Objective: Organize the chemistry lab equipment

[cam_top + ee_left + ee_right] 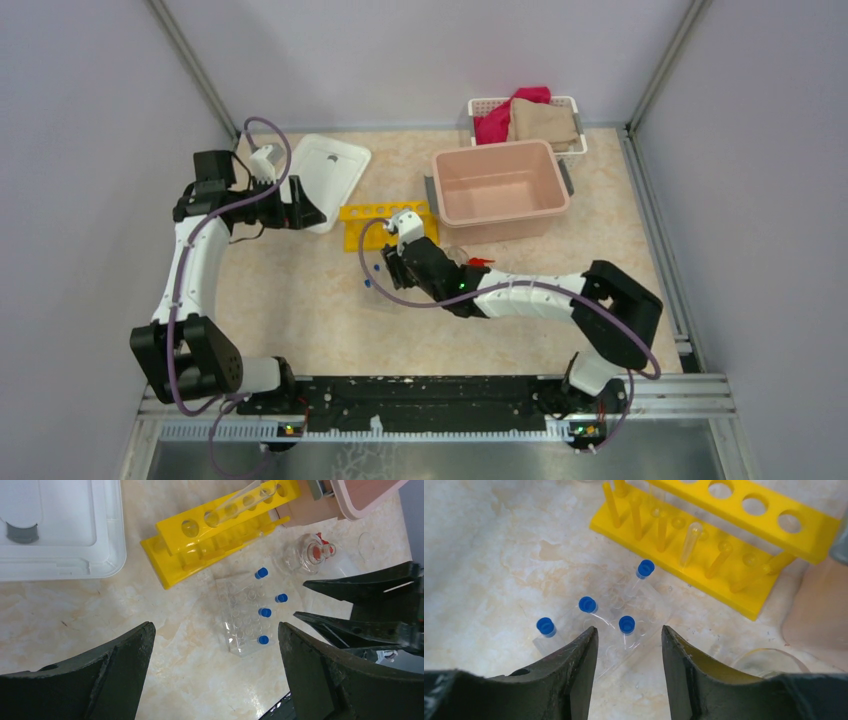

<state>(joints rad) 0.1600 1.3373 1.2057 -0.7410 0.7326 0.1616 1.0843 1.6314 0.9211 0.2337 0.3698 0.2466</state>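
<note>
Both jaws stand released above the mottled beige tabletop (300, 320), grey walls (420, 50) around.

The desk (60, 610) is smooth, beige and marbled with a faint sheen. On it the yellow tube rack (215, 535) is glossy opaque plastic, while the clear tube rack (240, 615), the small tubes (587, 604) with matt blue caps and the round flask (298, 557) are transparent and shiny. The pink tub (493, 149) looks like smooth matt plastic, the white lid (60, 540) glossy plastic, the white basket (478, 104) latticed plastic holding soft cloths (545, 120), and the fingers (569, 680) of the right pincer (629, 630) dark and matt.
</note>
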